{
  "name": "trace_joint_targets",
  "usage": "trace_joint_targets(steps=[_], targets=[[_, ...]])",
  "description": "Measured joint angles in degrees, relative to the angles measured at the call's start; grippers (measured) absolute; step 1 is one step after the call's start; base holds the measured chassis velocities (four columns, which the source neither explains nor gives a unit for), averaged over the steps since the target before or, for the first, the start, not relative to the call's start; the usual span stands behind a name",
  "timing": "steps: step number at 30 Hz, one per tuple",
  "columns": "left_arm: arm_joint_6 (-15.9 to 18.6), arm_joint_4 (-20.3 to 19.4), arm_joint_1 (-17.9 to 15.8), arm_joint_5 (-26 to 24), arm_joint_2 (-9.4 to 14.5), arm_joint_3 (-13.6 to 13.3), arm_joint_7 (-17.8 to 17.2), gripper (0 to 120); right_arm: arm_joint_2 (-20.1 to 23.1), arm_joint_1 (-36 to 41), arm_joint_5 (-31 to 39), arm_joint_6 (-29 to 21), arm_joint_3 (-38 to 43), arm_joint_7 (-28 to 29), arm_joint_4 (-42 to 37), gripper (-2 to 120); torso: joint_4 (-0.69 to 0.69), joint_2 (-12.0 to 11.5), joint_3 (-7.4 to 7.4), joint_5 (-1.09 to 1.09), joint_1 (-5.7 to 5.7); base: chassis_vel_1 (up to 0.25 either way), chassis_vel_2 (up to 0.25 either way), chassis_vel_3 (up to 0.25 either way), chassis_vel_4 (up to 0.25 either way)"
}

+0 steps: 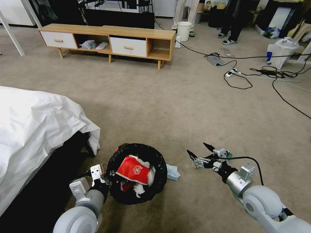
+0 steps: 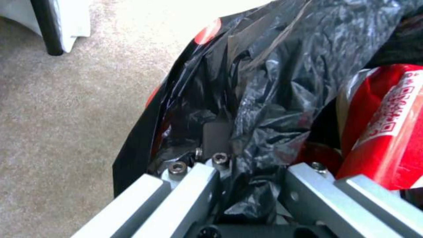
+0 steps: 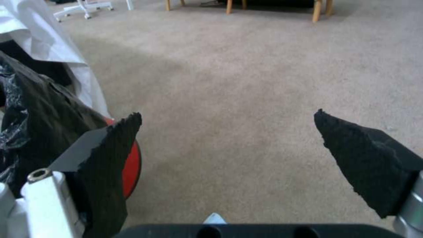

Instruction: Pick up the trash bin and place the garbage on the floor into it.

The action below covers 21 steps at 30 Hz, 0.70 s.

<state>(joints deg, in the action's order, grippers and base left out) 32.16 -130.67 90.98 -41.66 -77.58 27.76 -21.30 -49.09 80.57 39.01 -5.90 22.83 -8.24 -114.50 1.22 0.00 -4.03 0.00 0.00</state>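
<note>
The trash bin (image 1: 137, 173), lined with a crinkled black bag, is held up off the floor (image 1: 168, 106) in front of me. It holds a red wrapper (image 1: 134, 168) and white tissue. My left gripper (image 1: 101, 177) is shut on the bin's near left rim; in the left wrist view the fingers (image 2: 194, 185) clamp the black bag (image 2: 264, 99) beside the red wrapper (image 2: 388, 132). A bluish tissue (image 1: 173, 171) lies on the carpet to the bin's right. My right gripper (image 1: 200, 150) hovers open just right of the tissue, well above the carpet. Its fingertips (image 3: 227, 119) are wide apart, with the bin (image 3: 35, 115) beside them.
A bed with a white sheet (image 1: 35, 129) stands close on the left. A low wooden cabinet (image 1: 110, 38) and a white bucket (image 1: 184, 30) are at the back. Black cables and a power strip (image 1: 239, 72) and a white plastic bag (image 1: 282, 50) lie at the right rear.
</note>
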Motion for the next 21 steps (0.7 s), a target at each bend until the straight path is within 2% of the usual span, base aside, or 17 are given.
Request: trace_joint_targets(steps=[15,21], targets=[[0.4,0.1,-0.1,-0.5,0.1,0.4,0.0,0,0.1,-0.2,0.1,-0.1,-0.6,0.0,0.0,100,0.00,0.0,0.00,0.00,0.00,0.000,0.000,0.000,0.000],[-0.3,0.4,-0.2,0.1,0.2,0.7,0.0,0,0.1,-0.3,0.1,-0.1,-0.5,-0.2,0.1,100,-0.03,0.0,0.00,0.00,0.00,0.050,0.050,0.044,0.048]])
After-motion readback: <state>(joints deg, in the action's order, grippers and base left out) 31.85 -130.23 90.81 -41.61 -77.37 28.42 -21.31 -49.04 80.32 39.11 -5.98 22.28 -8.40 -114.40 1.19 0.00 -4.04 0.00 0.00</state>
